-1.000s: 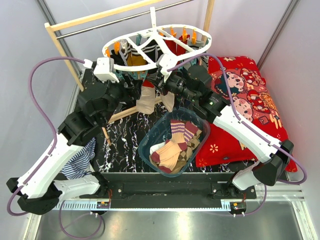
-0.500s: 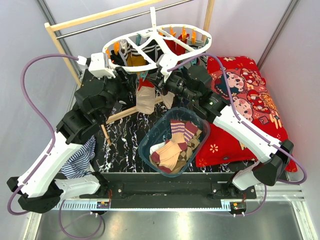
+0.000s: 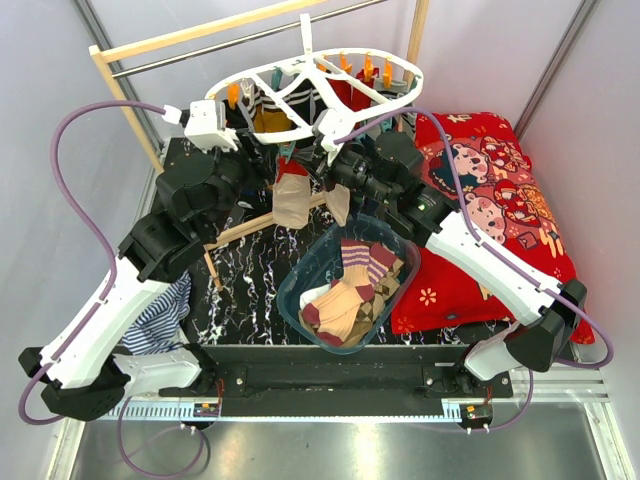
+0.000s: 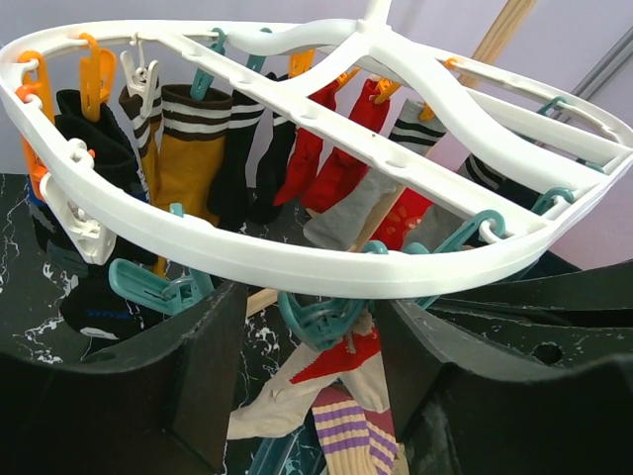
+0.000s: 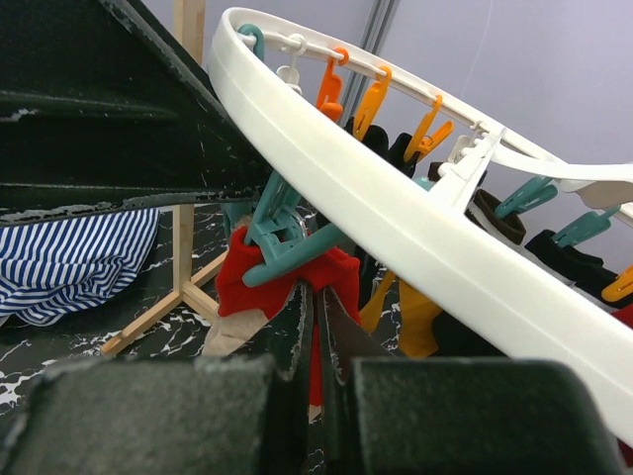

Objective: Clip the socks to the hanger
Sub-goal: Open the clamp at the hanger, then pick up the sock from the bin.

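Observation:
The white oval hanger (image 3: 398, 98) hangs from the rack with several socks clipped on. At its near rim (image 4: 297, 262) a teal clip (image 4: 326, 319) sits on the red cuff of a red-and-beige sock (image 3: 290, 200). My left gripper (image 4: 315, 332) is open. Its fingers (image 4: 203, 366) stand on either side of that clip, the left one clearly apart from it. My right gripper (image 5: 326, 317) is shut on the same sock (image 5: 247, 287), pinching red fabric just below the teal clip (image 5: 287, 242) under the hanger's rim (image 5: 396, 237).
A clear bluish tub (image 3: 297, 292) holds more socks (image 3: 345, 300) in front of the arms. To the right lies a red cartoon-print cushion (image 3: 480, 200), and a blue-white striped cloth (image 3: 160, 320) lies to the left. The wooden rack (image 3: 130, 100) stands behind.
My left gripper's jaws have drawn closer together around the teal clip, and the left wrist has shifted slightly up toward the hanger. The right arm has stayed put.

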Action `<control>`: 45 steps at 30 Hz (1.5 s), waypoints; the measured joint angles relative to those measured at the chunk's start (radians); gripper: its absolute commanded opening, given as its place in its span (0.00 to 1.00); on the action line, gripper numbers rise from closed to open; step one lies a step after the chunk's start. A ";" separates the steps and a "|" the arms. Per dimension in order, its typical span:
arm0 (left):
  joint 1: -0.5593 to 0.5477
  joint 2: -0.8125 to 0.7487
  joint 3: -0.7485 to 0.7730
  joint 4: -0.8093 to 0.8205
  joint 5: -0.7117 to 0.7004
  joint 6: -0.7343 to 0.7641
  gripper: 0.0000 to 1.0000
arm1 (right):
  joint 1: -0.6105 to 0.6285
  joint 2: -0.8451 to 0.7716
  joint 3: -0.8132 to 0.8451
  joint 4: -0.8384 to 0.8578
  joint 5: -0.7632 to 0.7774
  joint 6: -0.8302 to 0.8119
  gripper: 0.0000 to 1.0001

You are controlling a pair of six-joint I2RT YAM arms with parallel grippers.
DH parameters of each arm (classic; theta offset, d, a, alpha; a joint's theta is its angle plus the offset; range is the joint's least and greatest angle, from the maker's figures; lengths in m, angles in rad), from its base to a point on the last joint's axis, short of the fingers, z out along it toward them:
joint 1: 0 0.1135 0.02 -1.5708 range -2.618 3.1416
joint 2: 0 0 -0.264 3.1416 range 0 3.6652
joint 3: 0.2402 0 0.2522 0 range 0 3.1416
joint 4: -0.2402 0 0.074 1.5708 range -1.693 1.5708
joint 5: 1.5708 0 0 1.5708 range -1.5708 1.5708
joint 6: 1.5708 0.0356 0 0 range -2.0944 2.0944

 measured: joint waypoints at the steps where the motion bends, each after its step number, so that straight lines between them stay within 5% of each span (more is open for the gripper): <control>1: 0.000 0.000 0.001 0.000 0.000 0.000 0.54 | 0.000 0.000 0.000 0.000 0.000 0.000 0.04; 12: 0.000 0.000 0.021 -0.002 -0.004 0.003 0.53 | 0.000 -0.004 -0.003 0.003 0.000 0.000 0.04; 20: 0.000 0.007 0.031 -0.006 -0.004 -0.001 0.22 | 0.000 -0.005 -0.006 0.006 0.000 0.000 0.04; 27: 0.000 0.007 0.034 -0.007 -0.005 -0.003 0.12 | 0.000 -0.012 -0.019 0.006 0.003 0.000 0.05; 35: 0.000 0.007 0.034 -0.006 -0.006 -0.003 0.12 | 0.000 -0.041 -0.055 0.000 0.006 0.019 0.38; 45: 0.000 0.004 -0.001 0.014 -0.006 0.007 0.11 | -0.002 -0.241 -0.180 -0.176 0.080 0.175 0.48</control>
